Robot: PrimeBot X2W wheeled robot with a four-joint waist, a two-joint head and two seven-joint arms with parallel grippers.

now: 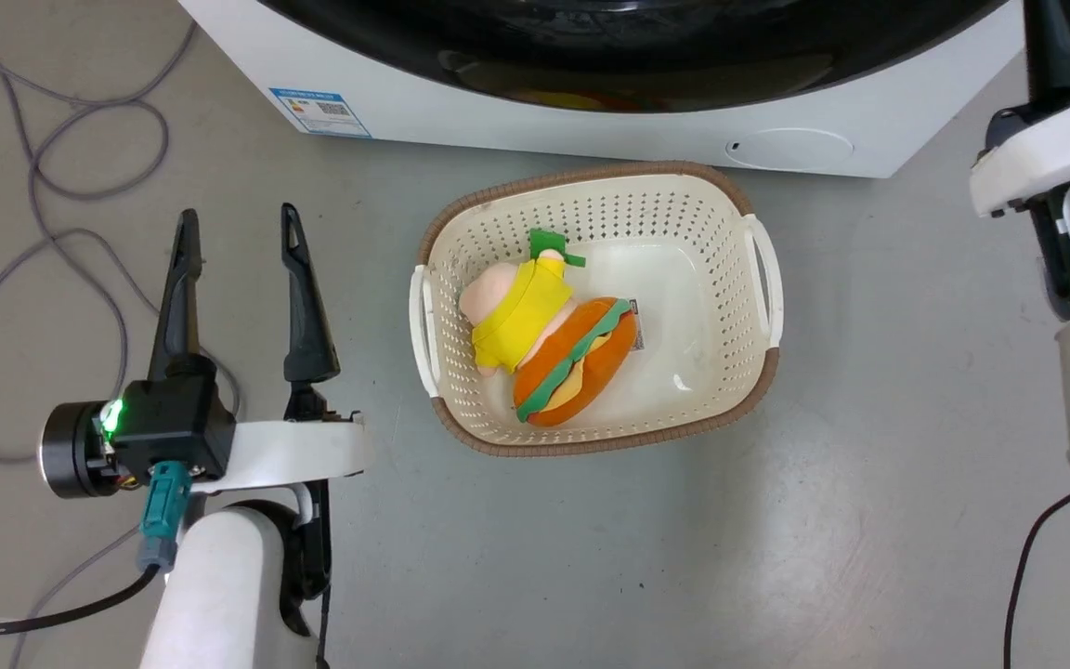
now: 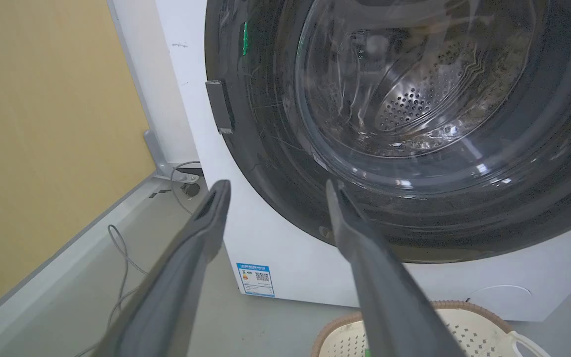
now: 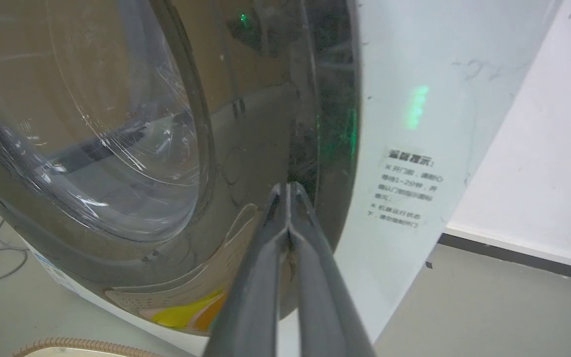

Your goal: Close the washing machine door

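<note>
The washing machine (image 1: 591, 130) stands white at the top of the head view, and its glossy black door (image 1: 637, 46) lies flat against its front. In the left wrist view the door (image 2: 414, 124) looks flush, with the steel drum visible through the glass bowl. My left gripper (image 2: 275, 186) is open with nothing in it, hanging over the floor short of the machine's lower left, and it appears as well in the head view (image 1: 238, 232). My right gripper (image 3: 289, 186) is shut on nothing, tips at the door's right rim (image 3: 330, 148); I cannot tell if they touch it.
A cream perforated basket (image 1: 591, 177) holding plush toys (image 1: 544, 334) sits on the floor just in front of the machine, between my arms. Grey cables (image 1: 52, 186) loop on the floor at the left. A yellow wall (image 2: 42, 124) stands left of the machine.
</note>
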